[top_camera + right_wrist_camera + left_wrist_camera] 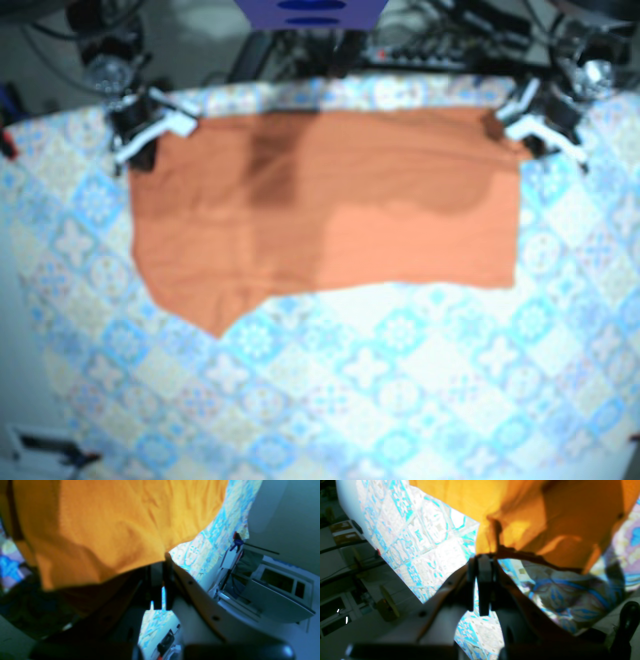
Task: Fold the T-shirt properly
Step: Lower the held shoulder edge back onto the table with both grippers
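Note:
An orange T-shirt (330,210) lies spread wide over the far half of the table, with a pointed flap hanging toward the near left. My left gripper (505,125) is at the shirt's far right corner. In the left wrist view the left gripper (485,558) is shut on the lifted orange cloth (520,517). My right gripper (150,130) is at the far left corner. In the right wrist view the right gripper (161,562) is pinched on the orange fabric (100,525), which drapes over the fingers.
A blue-and-white patterned tablecloth (400,380) covers the table. Cables and equipment (440,35) crowd the far edge behind both arms. A blue and red clamp (236,541) sits at the table's side edge, with cabinets (277,590) beyond.

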Controlling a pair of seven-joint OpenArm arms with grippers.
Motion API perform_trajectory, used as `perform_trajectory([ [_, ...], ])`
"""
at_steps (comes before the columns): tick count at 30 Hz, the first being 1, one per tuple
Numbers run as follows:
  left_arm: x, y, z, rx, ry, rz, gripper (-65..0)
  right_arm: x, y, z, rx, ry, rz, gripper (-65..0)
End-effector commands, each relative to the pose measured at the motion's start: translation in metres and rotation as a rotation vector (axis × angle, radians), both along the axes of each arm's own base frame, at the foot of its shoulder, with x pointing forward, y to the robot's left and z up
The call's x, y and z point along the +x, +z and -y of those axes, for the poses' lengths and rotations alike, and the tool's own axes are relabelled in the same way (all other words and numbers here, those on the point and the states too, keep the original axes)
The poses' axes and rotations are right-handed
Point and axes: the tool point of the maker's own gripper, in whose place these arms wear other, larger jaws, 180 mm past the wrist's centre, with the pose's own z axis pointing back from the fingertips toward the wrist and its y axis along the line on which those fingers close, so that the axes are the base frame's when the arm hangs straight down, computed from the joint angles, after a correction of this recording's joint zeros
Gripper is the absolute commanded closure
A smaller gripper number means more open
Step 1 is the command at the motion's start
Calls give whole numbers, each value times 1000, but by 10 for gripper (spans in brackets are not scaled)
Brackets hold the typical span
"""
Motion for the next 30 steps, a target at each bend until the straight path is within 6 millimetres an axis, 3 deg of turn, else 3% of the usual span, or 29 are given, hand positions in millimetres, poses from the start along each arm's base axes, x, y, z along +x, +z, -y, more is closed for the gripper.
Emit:
perform_trajectory([
  [1,11,10,-7,22,-3,39,0,8,8,3,-7,2,34,0],
  [12,37,20,-12,27,12,101,0,22,6,4,-7,1,46,0],
  [30,34,17,-9,21,10,90,0,25,11,14,-15,-19,60,0],
])
